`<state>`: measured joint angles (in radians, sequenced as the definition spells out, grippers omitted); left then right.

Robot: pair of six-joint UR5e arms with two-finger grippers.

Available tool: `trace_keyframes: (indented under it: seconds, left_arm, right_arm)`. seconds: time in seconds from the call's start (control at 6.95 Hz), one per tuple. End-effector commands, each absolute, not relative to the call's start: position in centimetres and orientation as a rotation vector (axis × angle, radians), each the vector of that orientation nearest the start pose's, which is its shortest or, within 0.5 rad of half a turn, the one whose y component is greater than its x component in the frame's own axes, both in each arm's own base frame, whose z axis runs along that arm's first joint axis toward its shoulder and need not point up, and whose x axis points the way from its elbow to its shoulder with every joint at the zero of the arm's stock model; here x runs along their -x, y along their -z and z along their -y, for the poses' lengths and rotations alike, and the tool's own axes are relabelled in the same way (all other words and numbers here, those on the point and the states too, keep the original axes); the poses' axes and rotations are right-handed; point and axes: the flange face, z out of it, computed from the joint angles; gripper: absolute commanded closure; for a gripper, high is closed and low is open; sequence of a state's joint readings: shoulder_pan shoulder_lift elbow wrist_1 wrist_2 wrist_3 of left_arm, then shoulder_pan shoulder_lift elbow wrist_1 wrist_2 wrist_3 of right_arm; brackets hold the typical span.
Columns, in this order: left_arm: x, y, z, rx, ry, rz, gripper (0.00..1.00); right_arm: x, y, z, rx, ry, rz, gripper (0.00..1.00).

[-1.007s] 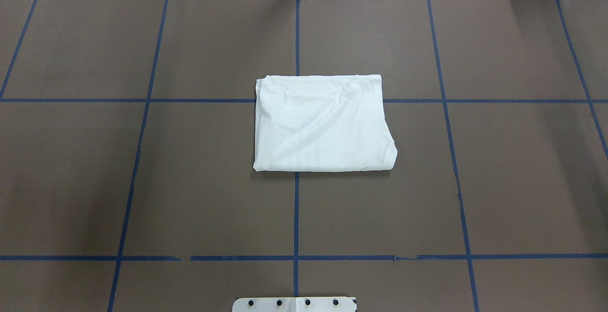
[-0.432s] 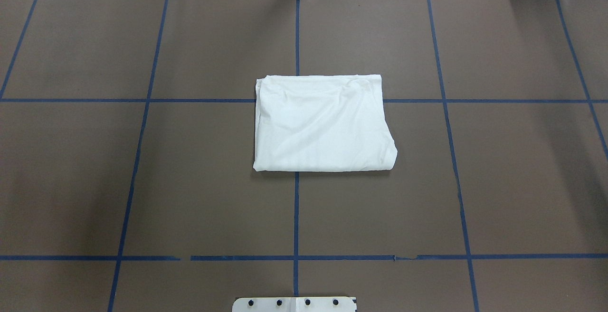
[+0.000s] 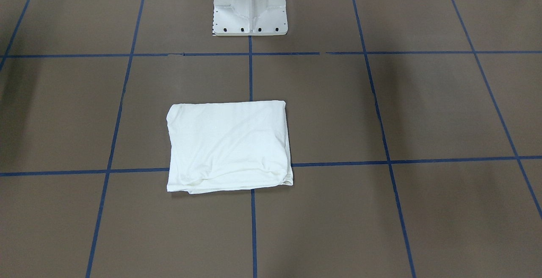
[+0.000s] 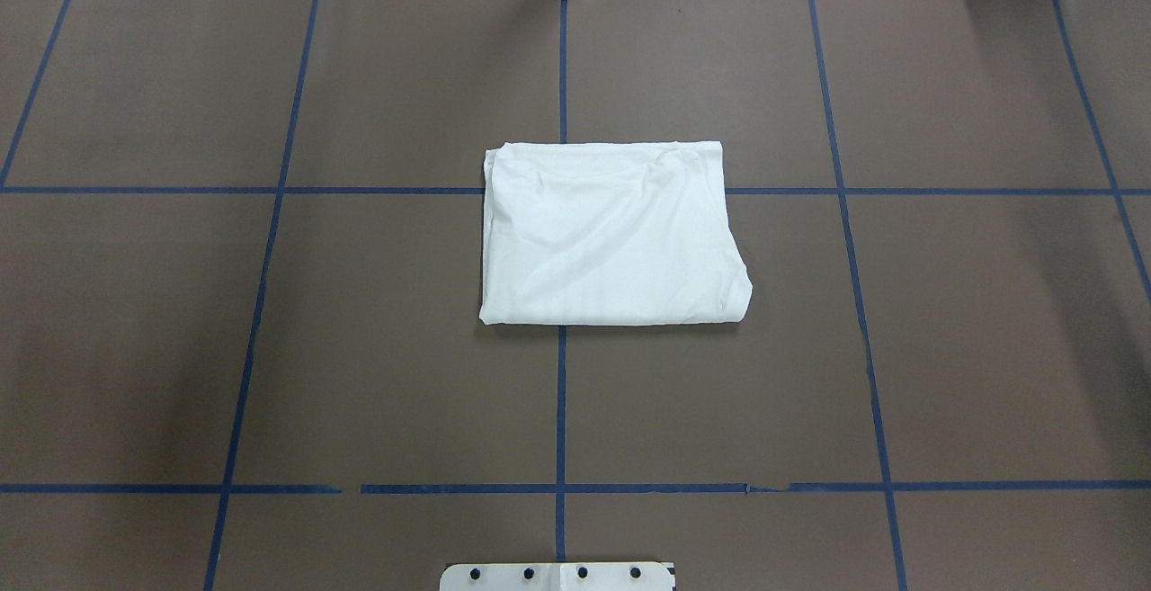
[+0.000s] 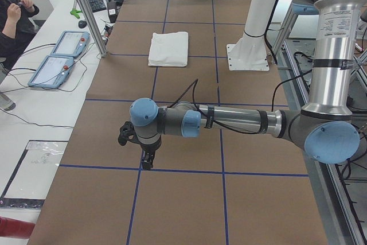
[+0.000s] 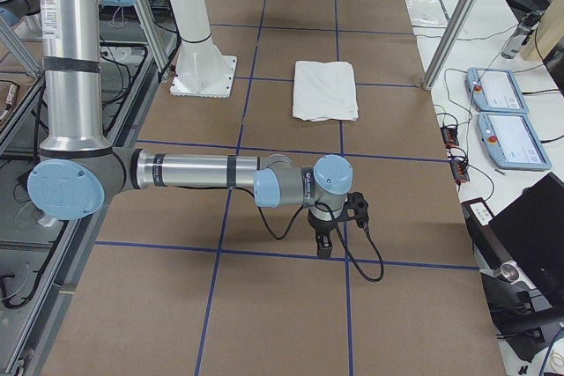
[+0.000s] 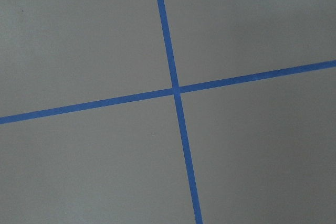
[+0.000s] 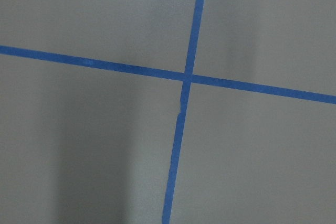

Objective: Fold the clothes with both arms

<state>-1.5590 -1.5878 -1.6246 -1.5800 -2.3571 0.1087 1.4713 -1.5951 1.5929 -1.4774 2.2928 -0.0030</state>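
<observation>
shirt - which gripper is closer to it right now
Right, by a little, I'd judge. The left gripper and right gripper hang far out toward opposite ends of the table, both clear of the shirt, which lies shifted toward the robot's right.

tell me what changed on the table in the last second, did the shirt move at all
Nothing visibly changed. The folded white T-shirt lies on the same spot of the table, over the same crossing of blue tape lines, with the same creases.
</observation>
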Motion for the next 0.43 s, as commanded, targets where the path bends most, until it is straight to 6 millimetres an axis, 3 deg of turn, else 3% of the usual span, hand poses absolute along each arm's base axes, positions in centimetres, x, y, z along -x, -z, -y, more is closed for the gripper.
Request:
trace_keyframes:
  seconds: [0.0, 0.29]
  left_arm:
    - [5.67, -62.13, 50.42, -0.115, -0.147, -0.781, 0.0]
    - [5.68, -62.14, 50.42, -0.114, -0.144, -0.78, 0.0]
  right_arm:
    - [-1.9, -65.58, 49.13, -0.049, 0.13, 0.721, 0.0]
    - [-1.92, -65.82, 49.04, -0.045, 0.128, 0.719, 0.0]
